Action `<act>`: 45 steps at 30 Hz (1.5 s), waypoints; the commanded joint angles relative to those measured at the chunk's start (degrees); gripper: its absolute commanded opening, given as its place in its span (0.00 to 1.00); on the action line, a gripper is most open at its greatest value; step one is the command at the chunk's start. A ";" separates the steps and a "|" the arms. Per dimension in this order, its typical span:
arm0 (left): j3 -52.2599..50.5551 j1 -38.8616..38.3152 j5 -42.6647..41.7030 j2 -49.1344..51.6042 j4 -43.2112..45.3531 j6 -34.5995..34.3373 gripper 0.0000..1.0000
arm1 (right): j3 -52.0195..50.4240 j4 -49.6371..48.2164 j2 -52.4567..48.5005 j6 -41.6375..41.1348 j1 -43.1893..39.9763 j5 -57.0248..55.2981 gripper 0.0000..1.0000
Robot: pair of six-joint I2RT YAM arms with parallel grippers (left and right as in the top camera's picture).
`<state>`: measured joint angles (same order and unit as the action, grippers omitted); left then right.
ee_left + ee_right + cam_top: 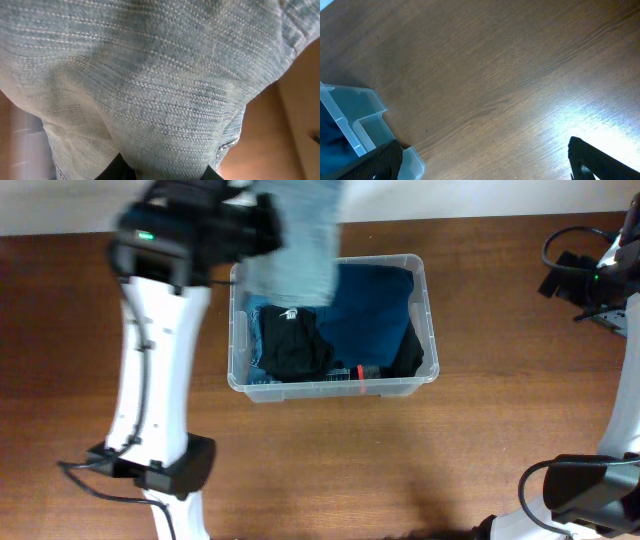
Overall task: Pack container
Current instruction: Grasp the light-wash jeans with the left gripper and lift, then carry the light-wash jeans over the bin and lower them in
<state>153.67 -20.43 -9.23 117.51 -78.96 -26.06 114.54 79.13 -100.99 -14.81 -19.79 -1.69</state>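
The clear plastic container stands mid-table with dark blue and black clothes inside. My left gripper is shut on light blue jeans and holds them above the container's back left corner. In the left wrist view the jeans fill the frame and the finger tips grip them at the bottom edge. My right gripper is open and empty over bare wood at the far right. A corner of the container shows at the left of the right wrist view.
The wooden table runs around the container. The left arm's base stands at the front left. The right arm's base stands at the front right. Cables hang near the right arm at the back.
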 commanded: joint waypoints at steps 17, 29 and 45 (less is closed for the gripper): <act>0.87 -12.74 8.83 11.10 -1.14 -5.46 0.01 | -0.15 -0.04 -0.04 0.00 -0.15 -0.70 0.98; 0.87 -9.01 8.63 17.27 -8.63 -5.42 0.01 | -0.15 -0.04 -0.04 0.00 -0.15 -0.70 0.98; -5.64 -8.87 13.66 17.62 -11.37 -5.38 0.05 | -0.15 -0.04 -0.04 0.00 -0.15 -0.70 0.98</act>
<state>150.76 -29.28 1.56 135.66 -89.95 -31.16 114.54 79.13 -100.99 -14.76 -19.79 -1.69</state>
